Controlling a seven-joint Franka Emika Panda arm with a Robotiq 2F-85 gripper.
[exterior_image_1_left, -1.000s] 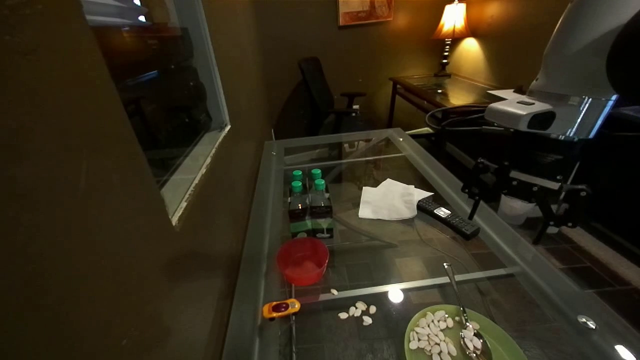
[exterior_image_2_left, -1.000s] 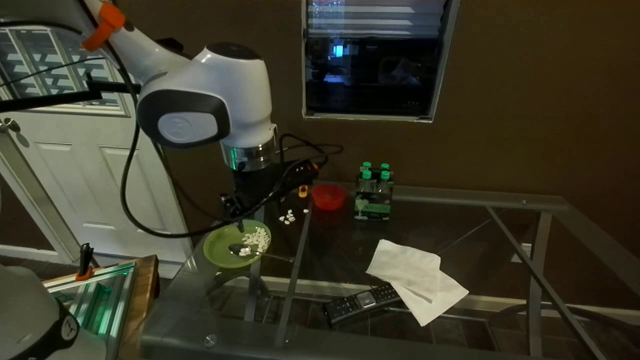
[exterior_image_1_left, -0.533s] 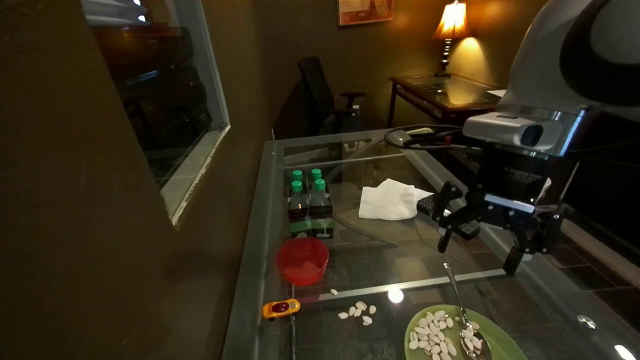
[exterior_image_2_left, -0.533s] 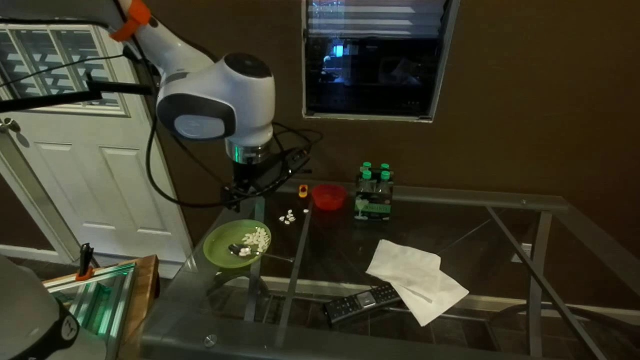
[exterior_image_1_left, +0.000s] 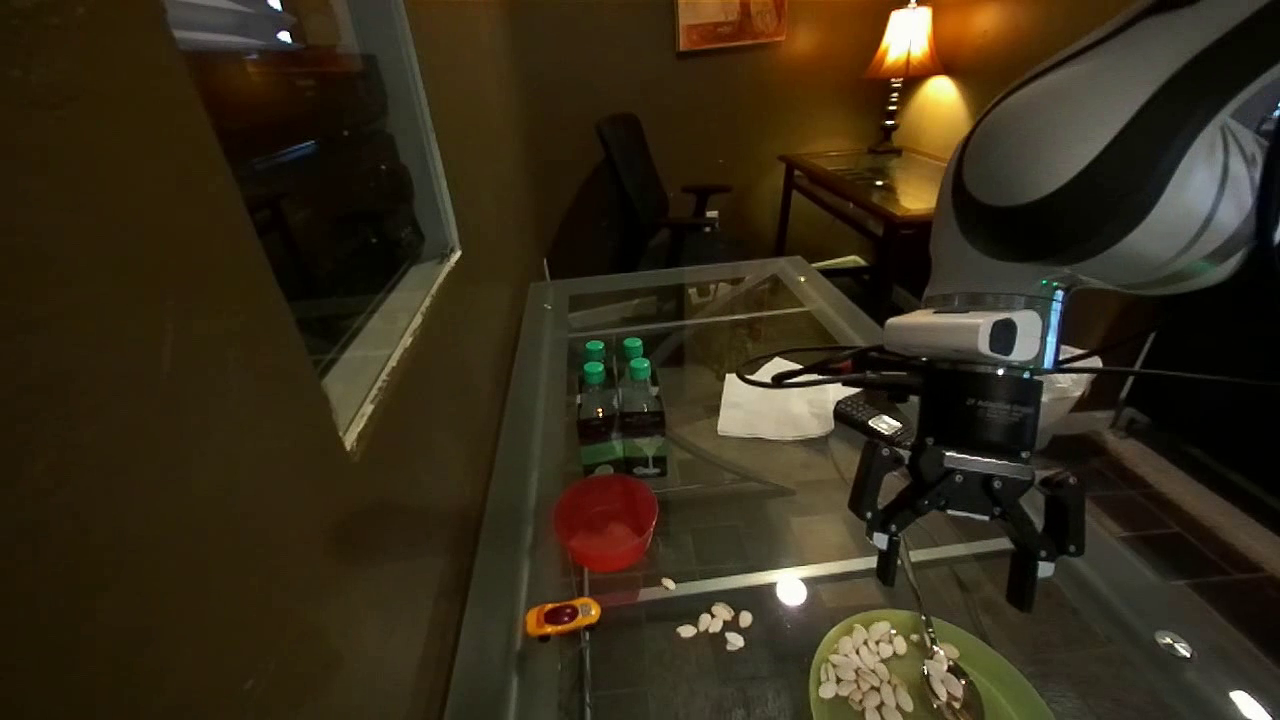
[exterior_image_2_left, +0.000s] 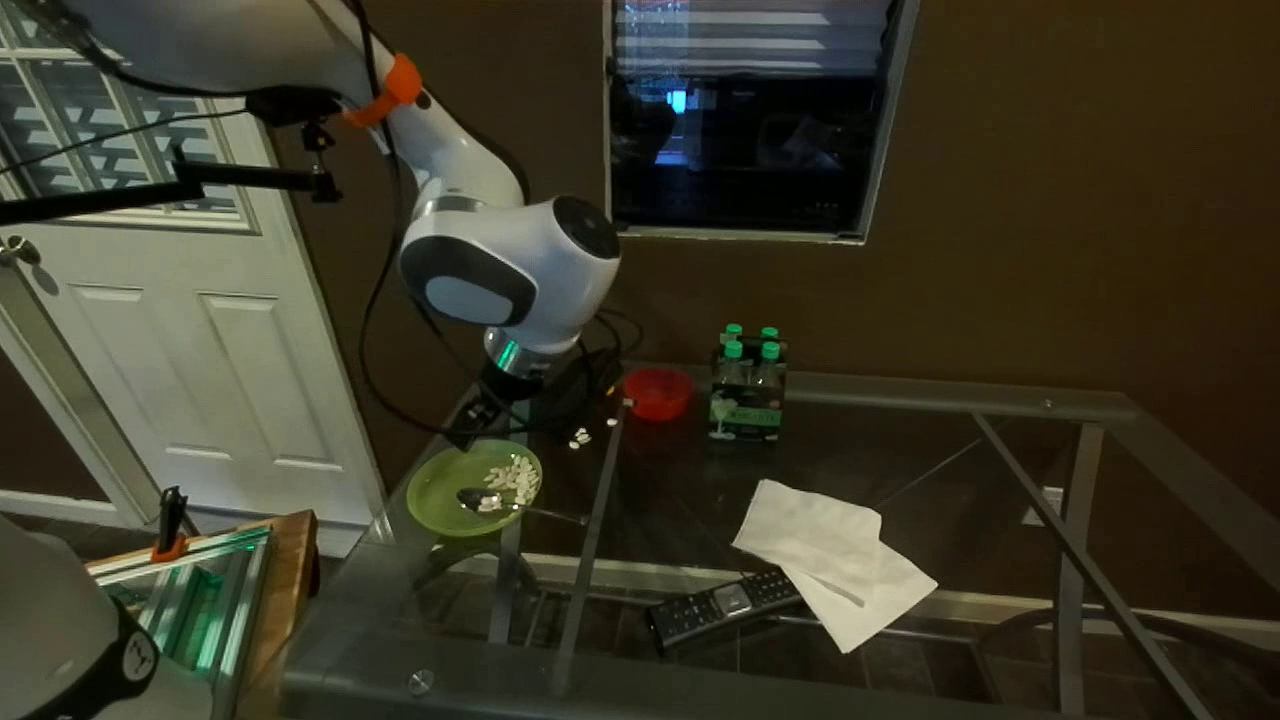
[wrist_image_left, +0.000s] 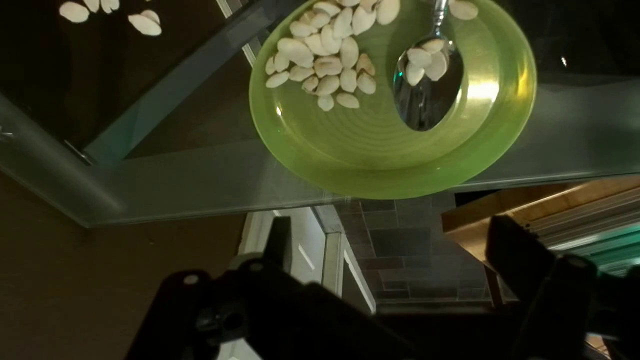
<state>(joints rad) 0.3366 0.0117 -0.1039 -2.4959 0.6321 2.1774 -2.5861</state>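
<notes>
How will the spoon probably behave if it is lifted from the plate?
The spoon is probably stiff, looking shiny and metallic. Its slim, smooth handle may slip or twist. The pale seed-like pieces on it could spill if it tilts.

Dim overall, warm lamp (exterior_image_1_left: 905, 50) lit. Glare spot on table (exterior_image_1_left: 720, 530), plate (wrist_image_left: 370, 145) too (wrist view); fingers (wrist_image_left: 517, 260) there dark, out of focus.

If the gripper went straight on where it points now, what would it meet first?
Probably the green plate: it lies below the open gripper, though exact depth is unclear.
</notes>
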